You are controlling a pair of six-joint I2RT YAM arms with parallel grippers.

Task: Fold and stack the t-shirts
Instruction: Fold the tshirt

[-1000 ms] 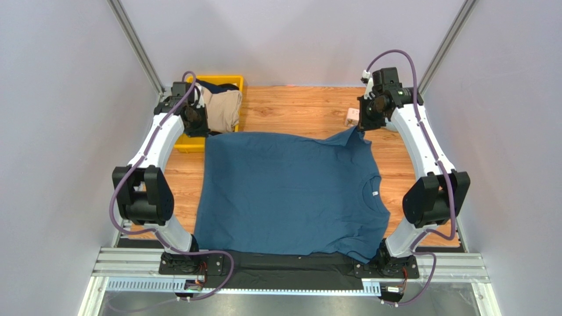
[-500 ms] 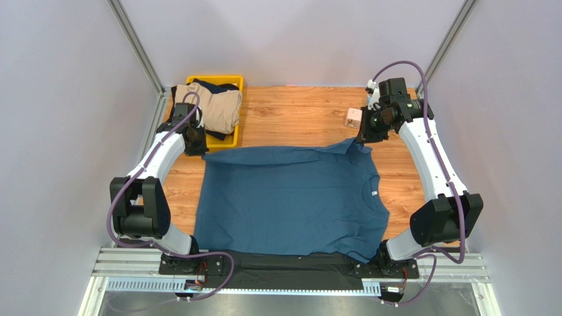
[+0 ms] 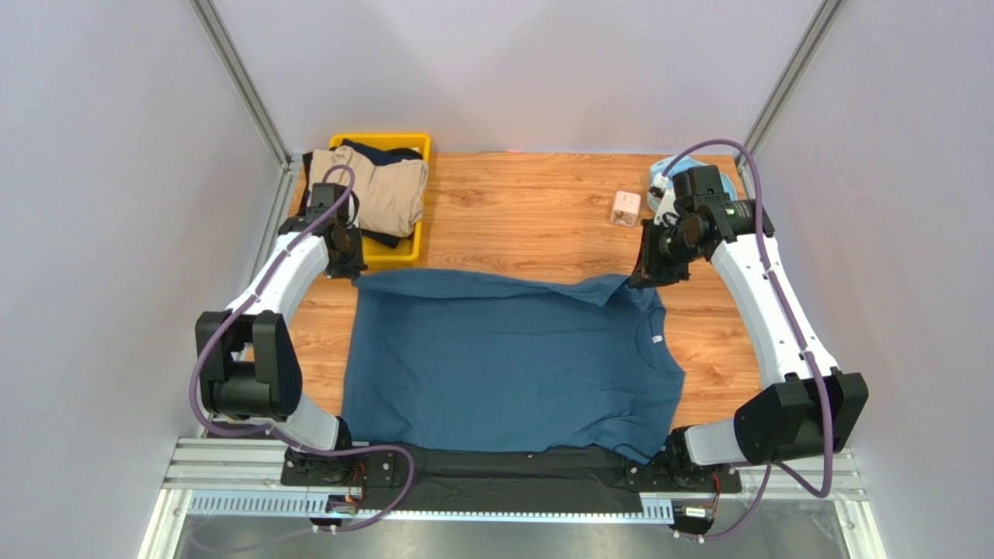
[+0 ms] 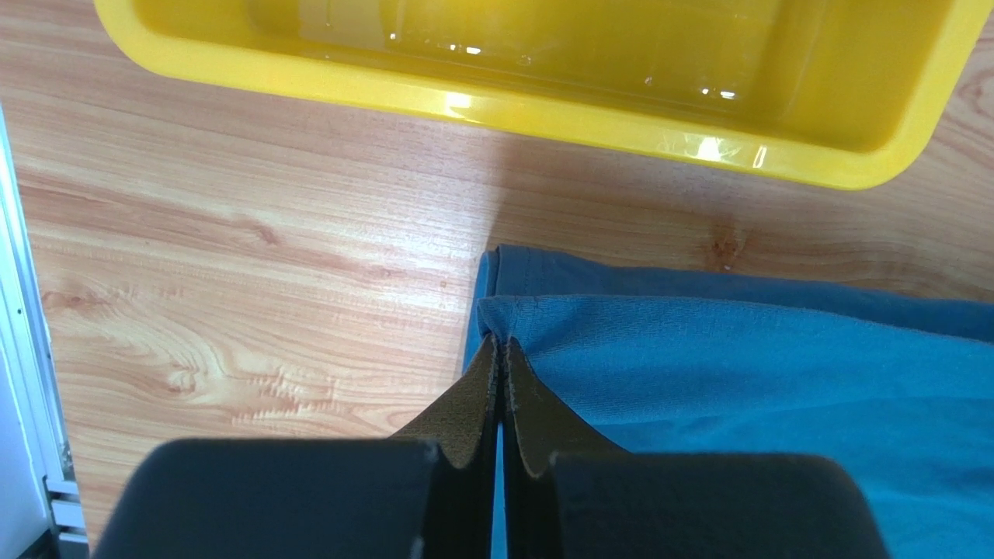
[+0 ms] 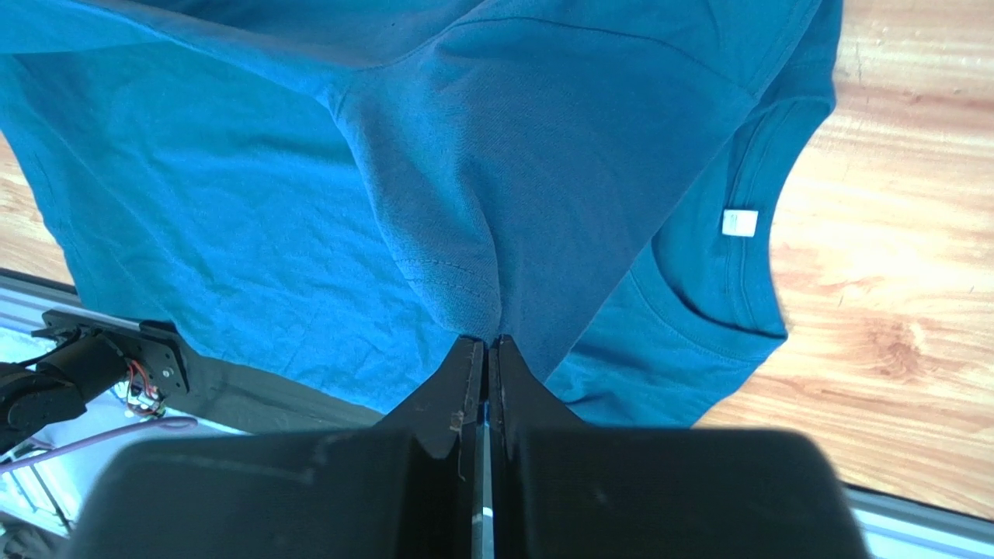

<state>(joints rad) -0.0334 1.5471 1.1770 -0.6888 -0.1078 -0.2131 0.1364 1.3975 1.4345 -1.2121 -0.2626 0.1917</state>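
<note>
Teal t-shirt point(image 3: 513, 361), soft, light, likely sagging when lifted, is lying spread on the counter point(image 3: 525, 210), left hand point(image 4: 499, 349) and right hand point(image 5: 490, 344) each pinching a far corner, the sensible holds.

A wooden counter point(image 3: 525, 198) with a warm orange-brown grain is enclosed by plain pale grey walls point(image 3: 513, 70) at the back and on both sides. 2 aluminium posts are seen at the back corners, the left post point(image 3: 239, 82) and the right post point(image 3: 796, 70), each shown slanting outward in the top view. Along the near edge a black strip point(image 3: 513, 472) is laid over a silver slotted rail point(image 3: 222, 472), and a dull grey metal plate point(image 3: 513, 538) is seen below it. The scene is lit softly and evenly, with only faint shadows.
</note>
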